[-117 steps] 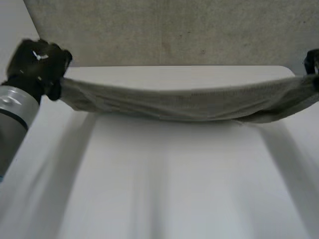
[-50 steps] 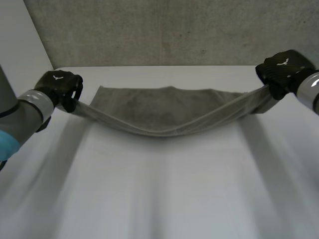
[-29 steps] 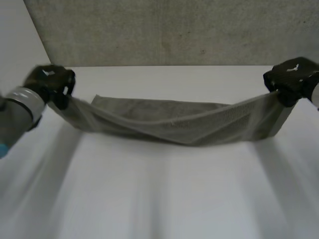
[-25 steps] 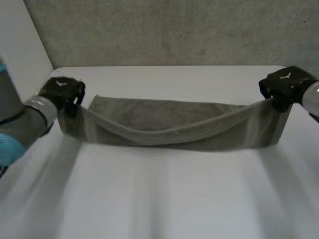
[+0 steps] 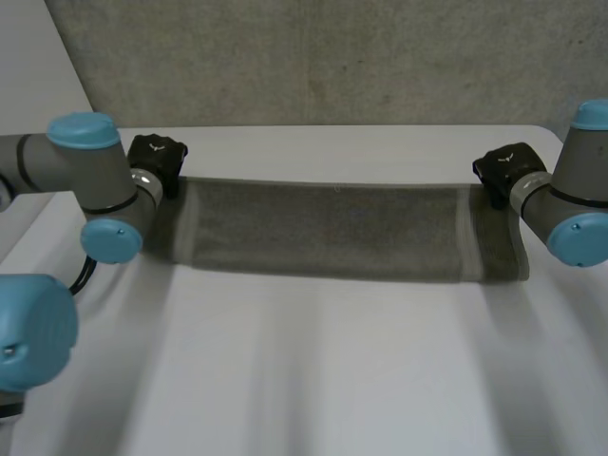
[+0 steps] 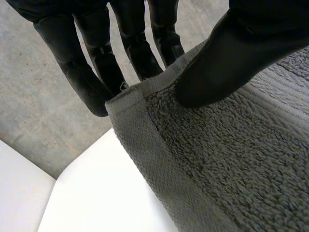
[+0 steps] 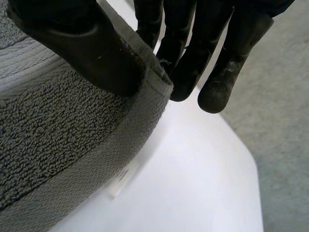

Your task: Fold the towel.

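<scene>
A grey towel (image 5: 332, 231) is held stretched as a long band across the far half of the white table (image 5: 313, 361). My left hand (image 5: 158, 159) is at its far left corner. In the left wrist view the thumb (image 6: 227, 63) presses the towel (image 6: 217, 159) corner against the fingers (image 6: 99, 72) beneath it. My right hand (image 5: 508, 171) is at the far right corner. There the thumb (image 7: 91, 53) pinches the towel (image 7: 58, 125) hem against the fingers (image 7: 193, 53).
A grey concrete wall (image 5: 332, 57) rises just behind the table's far edge. Both forearms reach over the table's sides. Bare table lies in front of the towel.
The towel hung sagging between the raised hands; both hands have come down and forward, and the towel now is held spread out over the table.
</scene>
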Controlling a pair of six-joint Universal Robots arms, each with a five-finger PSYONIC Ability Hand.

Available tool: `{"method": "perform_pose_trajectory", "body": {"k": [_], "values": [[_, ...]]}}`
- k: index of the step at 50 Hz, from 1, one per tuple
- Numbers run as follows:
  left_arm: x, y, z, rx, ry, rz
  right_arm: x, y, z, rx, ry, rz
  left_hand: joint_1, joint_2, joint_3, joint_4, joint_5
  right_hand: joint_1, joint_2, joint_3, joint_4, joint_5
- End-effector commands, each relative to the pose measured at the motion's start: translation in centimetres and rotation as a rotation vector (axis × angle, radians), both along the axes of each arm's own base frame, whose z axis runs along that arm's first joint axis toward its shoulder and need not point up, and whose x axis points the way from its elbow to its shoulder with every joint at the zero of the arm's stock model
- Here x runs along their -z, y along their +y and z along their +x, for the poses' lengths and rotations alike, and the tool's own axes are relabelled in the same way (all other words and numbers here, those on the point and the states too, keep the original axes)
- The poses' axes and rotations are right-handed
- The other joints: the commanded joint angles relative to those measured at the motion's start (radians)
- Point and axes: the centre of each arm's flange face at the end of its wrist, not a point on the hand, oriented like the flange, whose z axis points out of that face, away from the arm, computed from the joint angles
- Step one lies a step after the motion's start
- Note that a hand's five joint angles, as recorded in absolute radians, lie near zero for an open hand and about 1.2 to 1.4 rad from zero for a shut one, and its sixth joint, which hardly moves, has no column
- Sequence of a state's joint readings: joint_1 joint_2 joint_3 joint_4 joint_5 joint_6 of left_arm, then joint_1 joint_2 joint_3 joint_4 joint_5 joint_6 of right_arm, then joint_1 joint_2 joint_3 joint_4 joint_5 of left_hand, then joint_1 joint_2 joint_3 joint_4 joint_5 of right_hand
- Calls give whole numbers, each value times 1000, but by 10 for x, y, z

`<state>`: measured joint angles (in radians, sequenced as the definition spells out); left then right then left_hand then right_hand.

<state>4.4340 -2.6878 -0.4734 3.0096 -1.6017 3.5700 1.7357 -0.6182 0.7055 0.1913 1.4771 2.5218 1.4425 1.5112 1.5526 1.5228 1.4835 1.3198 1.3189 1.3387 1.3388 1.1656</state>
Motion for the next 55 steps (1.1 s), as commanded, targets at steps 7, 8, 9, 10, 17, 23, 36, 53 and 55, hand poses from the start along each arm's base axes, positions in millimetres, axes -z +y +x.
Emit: {"method": "perform_pose_trajectory", "body": {"k": [7,8,9,10,17,23,36,53,55], "values": [[22,-16,-14,7,-69,-77,8,-24,9,5,-21,-98,-46,-115,-156,-126,-262,76,77,58,58,56],[22,-16,-14,7,-69,-77,11,-26,9,9,-17,-100,-46,-115,-156,-126,-262,76,77,58,58,56],[24,-15,-16,13,-69,-76,14,-29,9,13,-15,-104,-46,-115,-156,-126,-262,76,77,58,58,56],[24,-15,-16,13,-69,-76,14,-29,9,13,-15,-104,-46,-115,-156,-126,-262,76,77,58,58,56],[30,-12,-22,27,-69,-73,28,-35,11,17,-13,-109,-46,-115,-156,-126,-262,76,77,58,58,56],[32,-9,-27,41,-71,-68,32,-33,17,12,-8,-104,-1268,-1337,-1378,-1348,-1483,-1145,-1144,-1164,-1164,-1166],[-37,10,-42,60,43,-112,-46,-10,22,4,-75,-191,-1264,-1333,-1374,-1344,-1480,-1145,-1144,-1164,-1164,-1166],[-137,53,-17,87,343,42,-97,73,4,-46,-83,-137,-1250,-1318,-1360,-1330,-1465,-1145,-1144,-1164,-1164,-1166],[-146,61,-11,78,339,51,-92,82,2,-46,-71,-113,-1250,-1318,-1360,-1330,-1465,-1145,-1144,-1164,-1164,-1166]]}}
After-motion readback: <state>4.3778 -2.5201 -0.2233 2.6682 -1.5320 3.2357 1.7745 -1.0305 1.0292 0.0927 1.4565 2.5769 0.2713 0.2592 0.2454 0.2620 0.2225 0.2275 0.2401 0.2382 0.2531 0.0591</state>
